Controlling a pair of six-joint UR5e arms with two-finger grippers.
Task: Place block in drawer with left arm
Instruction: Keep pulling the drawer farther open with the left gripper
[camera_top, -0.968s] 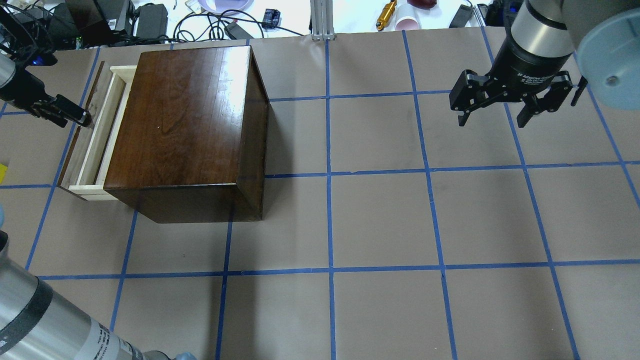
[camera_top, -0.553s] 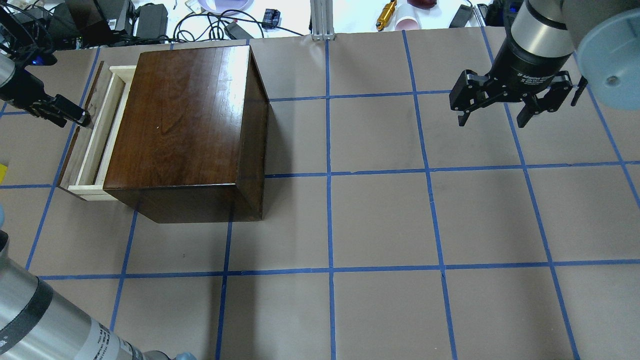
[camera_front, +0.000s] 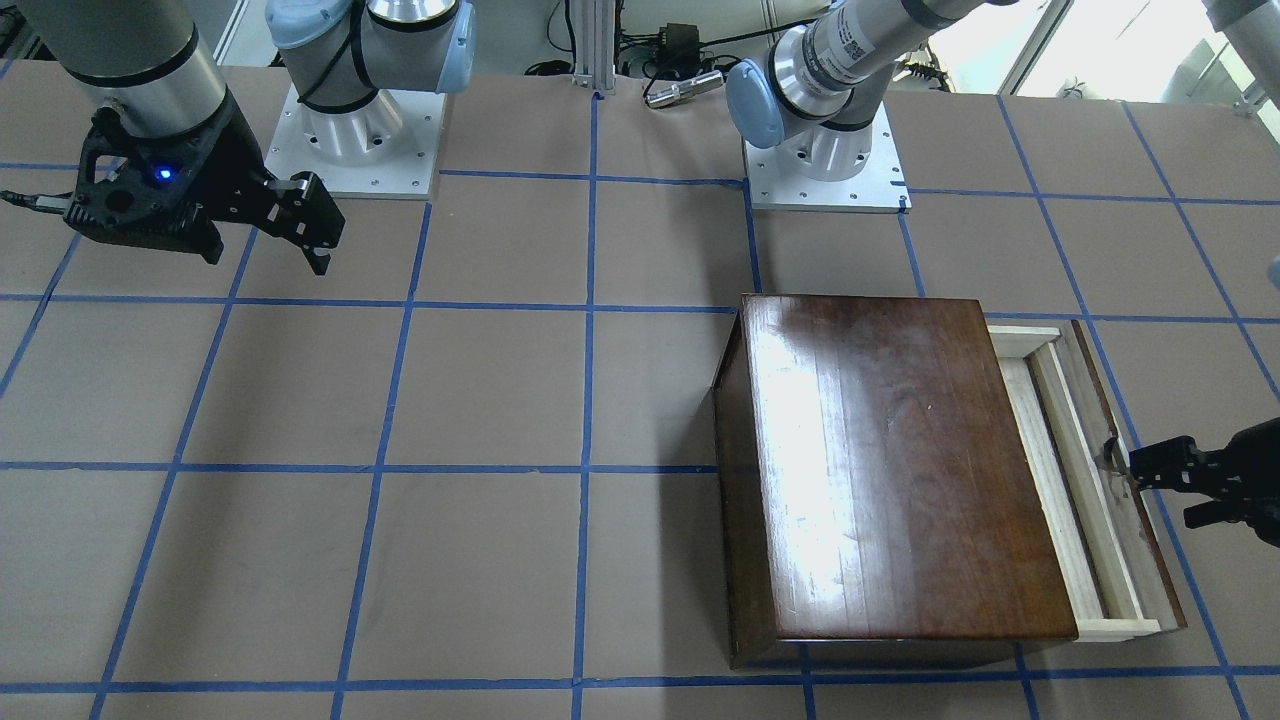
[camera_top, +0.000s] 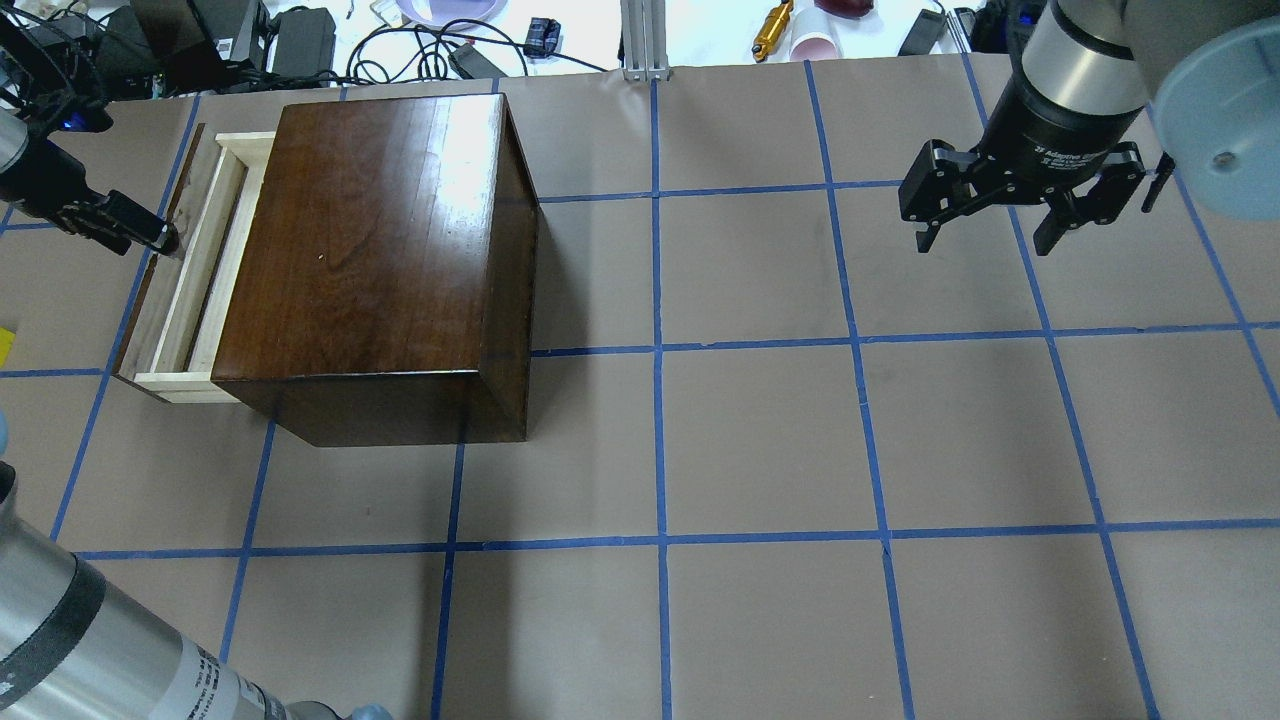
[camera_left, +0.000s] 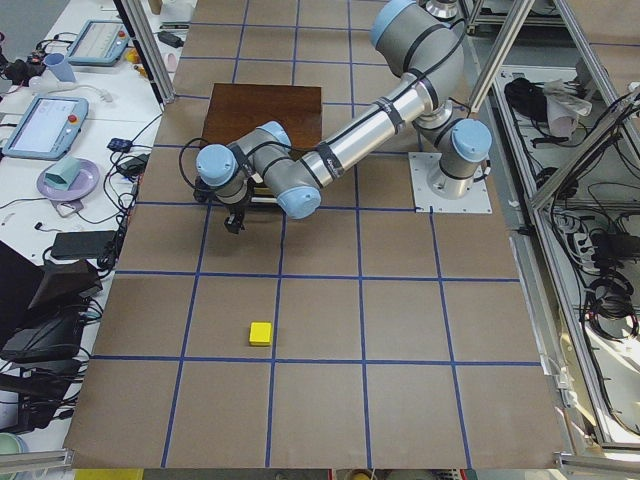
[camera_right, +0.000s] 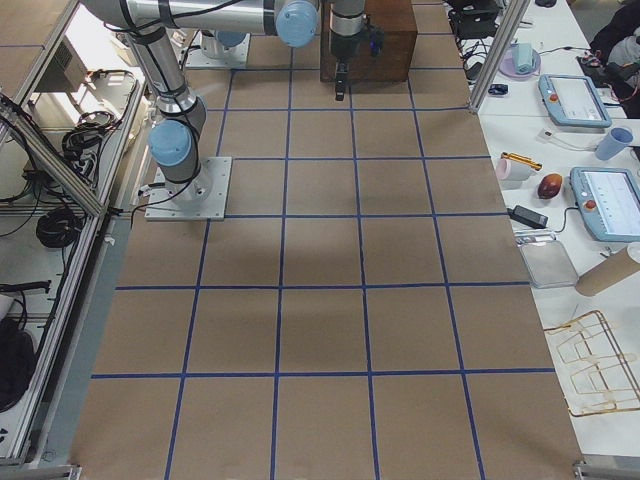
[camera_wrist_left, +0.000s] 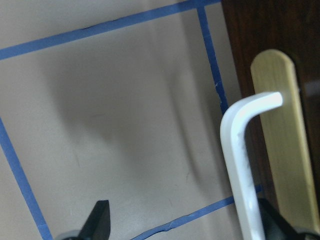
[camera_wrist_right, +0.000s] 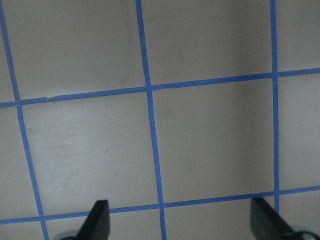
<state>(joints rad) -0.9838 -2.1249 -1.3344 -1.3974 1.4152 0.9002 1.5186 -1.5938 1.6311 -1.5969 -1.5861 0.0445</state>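
Observation:
The drawer (camera_top: 190, 270) of pale wood stands partly pulled out of the dark wooden box (camera_top: 370, 240); the front-facing view shows the drawer (camera_front: 1075, 480) too. My left gripper (camera_top: 165, 238) is at the drawer's dark front panel, fingers open. In the left wrist view a white hooked piece (camera_wrist_left: 240, 150) by the gripper (camera_wrist_left: 185, 225) reaches onto the panel. The yellow block (camera_left: 261, 332) lies on the table well apart from the drawer, a sliver of the block (camera_top: 5, 347) showing at the overhead view's left edge. My right gripper (camera_top: 985, 240) hangs open and empty far to the right.
Brown paper with blue tape lines (camera_top: 660, 350) covers the table. Cables, chargers and cups lie beyond the far edge (camera_top: 450, 50). Tablets and dishes sit on a side bench (camera_left: 60, 110). The two arm bases (camera_front: 820, 160) are bolted near the table's robot side.
The left gripper has hardly moved at the drawer front, and the box stands in the same place on the table. The right arm has not moved.

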